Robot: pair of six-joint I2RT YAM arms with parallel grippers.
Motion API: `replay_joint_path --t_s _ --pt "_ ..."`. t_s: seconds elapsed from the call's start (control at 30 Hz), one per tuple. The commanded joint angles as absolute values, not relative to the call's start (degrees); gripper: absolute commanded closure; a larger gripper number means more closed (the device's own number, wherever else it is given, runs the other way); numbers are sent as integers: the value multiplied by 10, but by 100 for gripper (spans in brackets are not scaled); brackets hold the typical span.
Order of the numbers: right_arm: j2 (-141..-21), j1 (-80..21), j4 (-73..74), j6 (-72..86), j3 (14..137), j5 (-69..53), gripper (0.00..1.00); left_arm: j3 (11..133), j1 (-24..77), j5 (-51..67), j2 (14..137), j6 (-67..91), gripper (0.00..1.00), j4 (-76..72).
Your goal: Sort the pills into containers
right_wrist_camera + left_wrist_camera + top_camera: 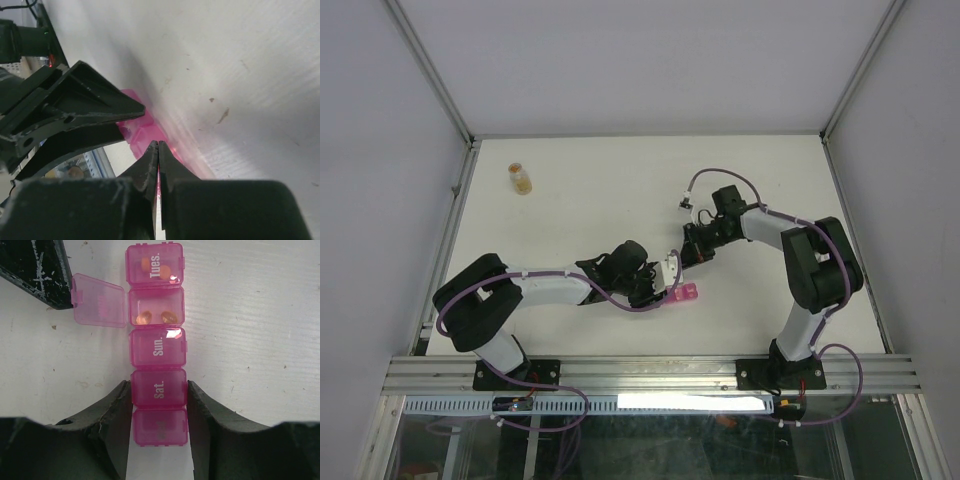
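The containers (157,347) are a magenta strip of five lidded compartments lying on the white table; in the top view the containers (686,293) lie at centre. My left gripper (159,388) is shut on the strip, its fingers pressed against both sides of the "Sat." compartment. One compartment stands open with its lid (98,300) flipped left, and two orange pills (144,317) lie inside. The closed "Tues." compartment (155,264) also holds orange pills. My right gripper (158,144) is shut with nothing in it, its tips just beside the strip's far end.
A small amber bottle (521,178) stands at the far left of the table. Metal frame rails (450,215) run along the table's sides. The right gripper's dark body (40,270) shows at the upper left of the left wrist view.
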State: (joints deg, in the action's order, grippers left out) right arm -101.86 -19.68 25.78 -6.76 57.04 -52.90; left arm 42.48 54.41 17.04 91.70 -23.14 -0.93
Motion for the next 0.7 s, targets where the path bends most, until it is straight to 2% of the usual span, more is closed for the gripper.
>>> replay_joint_path --t_s 0.0,0.3,0.67 --pt "-1013 -200 326 -152 606 -606 100 439 550 185 922 -237 75 -20" --pt "-998 -220 412 -248 617 -577 100 441 550 182 925 -235 75 -19" --pt "-976 -251 430 -274 608 -496 100 445 550 179 928 -233 75 -17"
